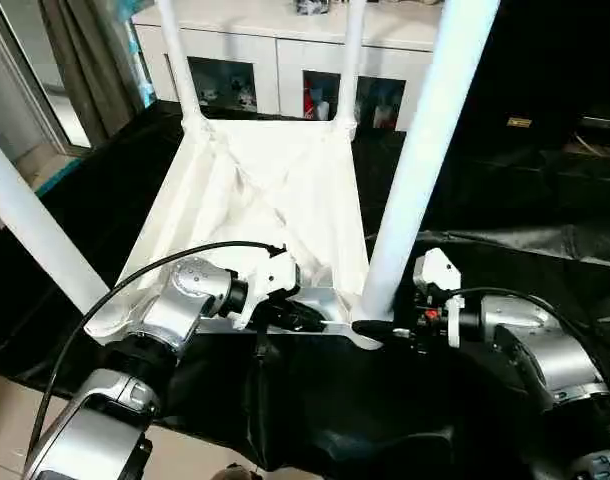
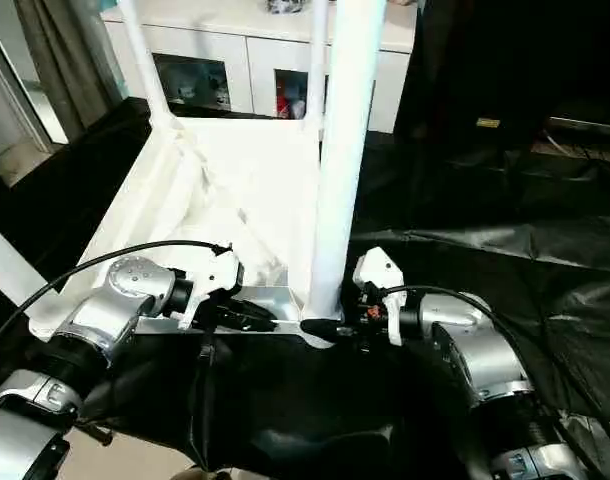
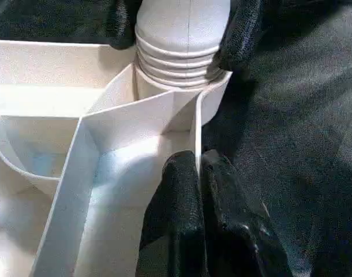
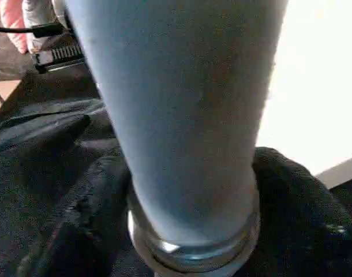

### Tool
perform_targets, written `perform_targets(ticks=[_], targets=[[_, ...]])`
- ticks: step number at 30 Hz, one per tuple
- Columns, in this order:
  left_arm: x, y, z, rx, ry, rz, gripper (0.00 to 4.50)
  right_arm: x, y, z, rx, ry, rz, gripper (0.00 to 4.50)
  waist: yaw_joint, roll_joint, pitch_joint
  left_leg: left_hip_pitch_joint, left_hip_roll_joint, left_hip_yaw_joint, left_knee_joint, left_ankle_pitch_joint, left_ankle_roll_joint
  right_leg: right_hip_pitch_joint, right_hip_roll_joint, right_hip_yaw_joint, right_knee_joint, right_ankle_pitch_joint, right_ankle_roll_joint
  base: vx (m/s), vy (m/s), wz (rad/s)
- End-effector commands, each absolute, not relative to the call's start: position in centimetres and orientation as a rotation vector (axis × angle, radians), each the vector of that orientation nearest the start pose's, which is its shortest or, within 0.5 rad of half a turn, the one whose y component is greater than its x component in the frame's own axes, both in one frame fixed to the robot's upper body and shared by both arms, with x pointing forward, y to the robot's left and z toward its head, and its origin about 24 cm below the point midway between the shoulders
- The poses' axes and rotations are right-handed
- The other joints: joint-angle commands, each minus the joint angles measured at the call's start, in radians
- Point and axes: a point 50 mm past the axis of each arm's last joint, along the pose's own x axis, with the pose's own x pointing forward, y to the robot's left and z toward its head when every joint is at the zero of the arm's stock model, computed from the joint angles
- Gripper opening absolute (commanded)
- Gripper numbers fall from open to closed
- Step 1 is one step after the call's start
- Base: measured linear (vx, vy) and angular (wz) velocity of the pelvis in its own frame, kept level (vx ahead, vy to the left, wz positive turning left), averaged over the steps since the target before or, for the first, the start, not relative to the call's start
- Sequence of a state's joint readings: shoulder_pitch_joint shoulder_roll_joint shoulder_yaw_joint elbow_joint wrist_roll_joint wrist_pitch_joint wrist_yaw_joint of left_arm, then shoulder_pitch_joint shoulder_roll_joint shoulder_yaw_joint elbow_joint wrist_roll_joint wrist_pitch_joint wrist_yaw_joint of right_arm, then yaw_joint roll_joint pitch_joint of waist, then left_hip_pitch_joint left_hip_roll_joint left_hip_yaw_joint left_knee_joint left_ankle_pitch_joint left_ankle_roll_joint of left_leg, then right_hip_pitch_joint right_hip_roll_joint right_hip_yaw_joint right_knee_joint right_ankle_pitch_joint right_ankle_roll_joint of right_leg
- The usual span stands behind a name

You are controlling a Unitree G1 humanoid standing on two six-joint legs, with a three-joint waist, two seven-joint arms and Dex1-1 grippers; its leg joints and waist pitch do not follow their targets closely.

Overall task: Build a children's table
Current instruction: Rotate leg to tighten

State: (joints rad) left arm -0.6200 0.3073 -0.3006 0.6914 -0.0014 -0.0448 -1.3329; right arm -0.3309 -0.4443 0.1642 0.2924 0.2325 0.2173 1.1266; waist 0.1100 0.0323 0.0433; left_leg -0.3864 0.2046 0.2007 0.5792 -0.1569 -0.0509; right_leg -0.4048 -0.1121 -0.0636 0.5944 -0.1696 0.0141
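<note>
Now the last near leg is being seated in its corner socket.

The left gripper [image 3: 199,173] has its black fingers pinched shut on the thin rim wall of the table top [image 1: 275,190], while the right gripper [image 1: 370,328] spreads its fingers [image 3: 242,34] around the base of the leg [image 1: 425,150], touching it on both sides (its ribbed neck still shows above the socket). The top lies upside down on the black sheet [image 1: 505,220], the other legs upright at their corners, white cabinet [image 1: 275,45] behind. I'd judge the next move needs a firm twist or downward push while the left holds the rim steady.
</note>
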Motion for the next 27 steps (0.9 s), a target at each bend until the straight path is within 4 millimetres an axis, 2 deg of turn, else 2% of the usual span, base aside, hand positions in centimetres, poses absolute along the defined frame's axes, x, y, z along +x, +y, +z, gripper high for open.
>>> perform_targets(ticks=[1,5,6,8,9,10,12,13,14,15,17,18,20,21,22,24,27], targets=[[31.2,11.2,5.2,0.364,0.361,-1.548,0.00,28.1,-16.5,5.2,-0.117,0.337,1.184,2.94,-0.001,-0.014,-0.062,0.022,0.027,-0.011,-0.071,-0.306,0.022,0.040,-0.034,0.030,-0.069,-0.265,-0.215,0.000,0.000,0.00],[31.8,11.0,5.1,0.392,0.333,-1.456,0.00,28.2,-16.2,4.6,-0.093,0.337,1.141,2.77,-0.001,-0.014,-0.063,0.022,0.027,-0.011,-0.070,-0.305,0.022,0.039,-0.033,0.031,-0.068,-0.256,-0.215,0.000,0.000,0.00],[32.3,10.9,5.0,0.400,0.322,-1.385,0.00,28.6,-16.1,4.3,-0.080,0.333,1.075,2.73,-0.005,-0.015,-0.060,0.022,0.025,-0.011,-0.071,-0.320,0.016,0.036,-0.034,0.031,-0.073,-0.285,-0.208,0.000,0.000,0.00],[32.9,10.7,4.9,0.404,0.319,-1.305,0.00,29.3,-15.9,3.7,-0.093,0.326,0.968,2.72,-0.007,-0.016,-0.061,0.025,0.023,-0.013,-0.072,-0.332,0.002,0.035,-0.036,0.030,-0.076,-0.319,-0.198,0.000,0.000,0.00],[33.1,10.6,4.9,0.403,0.320,-1.270,0.00,29.6,-15.9,3.3,-0.102,0.327,0.916,2.72,-0.011,-0.017,-0.060,0.025,0.022,-0.015,-0.074,-0.344,-0.008,0.035,-0.037,0.029,-0.079,-0.356,-0.184,0.000,0.000,0.00],[33.5,10.0,4.8,0.376,0.317,-1.208,0.00,30.4,-15.6,2.4,-0.092,0.345,0.764,2.72,-0.018,-0.021,-0.058,0.021,0.021,-0.018,-0.076,-0.348,-0.015,0.037,-0.036,0.028,-0.081,-0.371,-0.175,0.000,0.000,0.00],[33.6,9.8,4.8,0.368,0.316,-1.190,0.00,30.7,-15.6,2.1,-0.086,0.352,0.721,2.72,-0.030,-0.016,-0.054,0.023,0.019,-0.019,-0.078,-0.378,-0.026,0.032,-0.036,0.027,-0.086,-0.411,-0.168,0.000,0.000,0.00],[33.8,8.9,4.7,0.356,0.318,-1.152,0.00,31.0,-15.0,1.6,-0.033,0.375,0.637,2.72,-0.035,-0.020,-0.055,0.024,0.017,-0.021,-0.079,-0.391,-0.027,0.035,-0.035,0.024,-0.090,-0.442,-0.154,0.000,0.000,0.00],[33.8,8.9,4.7,0.356,0.318,-1.152,0.00,31.0,-15.0,1.6,-0.033,0.375,0.637,2.72,-0.036,-0.018,-0.054,0.025,0.017,-0.020,-0.078,-0.395,-0.026,0.032,-0.036,0.025,-0.092,-0.449,-0.153,0.000,0.000,0.00],[33.9,8.5,4.7,0.353,0.319,-1.136,0.00,31.2,-14.6,1.3,-0.014,0.384,0.604,2.72,-0.038,-0.017,-0.053,0.031,0.016,-0.020,-0.077,-0.416,-0.024,0.025,-0.036,0.025,-0.099,-0.478,-0.145,0.000,0.000,0.00],[34.1,7.3,4.6,0.344,0.320,-1.100,0.00,31.6,-13.6,0.8,0.022,0.410,0.522,2.72,-0.045,-0.017,-0.053,0.029,0.015,-0.022,-0.078,-0.418,-0.025,0.024,-0.035,0.025,-0.101,-0.496,-0.138,0.000,0.000,0.00],[34.2,6.9,4.6,0.342,0.318,-1.086,0.00,31.7,-13.2,0.7,0.022,0.415,0.514,2.72,-0.046,-0.017,-0.053,0.029,0.015,-0.024,-0.079,-0.421,-0.028,0.025,-0.034,0.023,-0.101,-0.496,-0.135,0.000,0.000,0.00],[34.3,4.6,4.6,0.319,0.309,-1.042,0.00,31.4,-10.1,0.7,0.010,0.406,0.587,2.72,-0.049,-0.015,-0.052,0.034,0.016,-0.023,-0.079,-0.446,-0.032,0.020,-0.031,0.023,-0.105,-0.488,-0.133,0.000,0.000,0.00],[34.3,4.5,4.6,0.319,0.308,-1.038,0.00,31.4,-10.0,0.7,0.009,0.404,0.592,2.72,-0.049,-0.014,-0.051,0.037,0.014,-0.023,-0.079,-0.459,-0.031,0.019,-0.031,0.022,-0.109,-0.504,-0.127,0.000,0.000,0.00],[34.3,4.2,4.7,0.317,0.304,-1.026,0.00,31.3,-9.6,0.7,0.005,0.398,0.608,3.06,-0.049,-0.014,-0.051,0.037,0.014,-0.023,-0.079,-0.459,-0.031,0.019,-0.031,0.022,-0.109,-0.504,-0.127,0.000,0.000,0.00],[34.1,3.3,4.8,0.312,0.295,-1.038,0.00,31.2,-8.9,0.9,0.006,0.380,0.656,3.40,-0.047,-0.013,-0.052,0.036,0.016,-0.024,-0.081,-0.463,-0.017,0.022,-0.033,0.022,-0.112,-0.504,-0.123,0.000,0.000,0.00],[34.0,3.1,4.7,0.313,0.294,-1.047,0.00,31.2,-9.0,1.1,0.018,0.373,0.664,3.51,-0.048,-0.011,-0.055,0.030,0.018,-0.026,-0.086,-0.446,-0.015,0.029,-0.033,0.021,-0.108,-0.468,-0.124,0.000,0.000,0.00]])
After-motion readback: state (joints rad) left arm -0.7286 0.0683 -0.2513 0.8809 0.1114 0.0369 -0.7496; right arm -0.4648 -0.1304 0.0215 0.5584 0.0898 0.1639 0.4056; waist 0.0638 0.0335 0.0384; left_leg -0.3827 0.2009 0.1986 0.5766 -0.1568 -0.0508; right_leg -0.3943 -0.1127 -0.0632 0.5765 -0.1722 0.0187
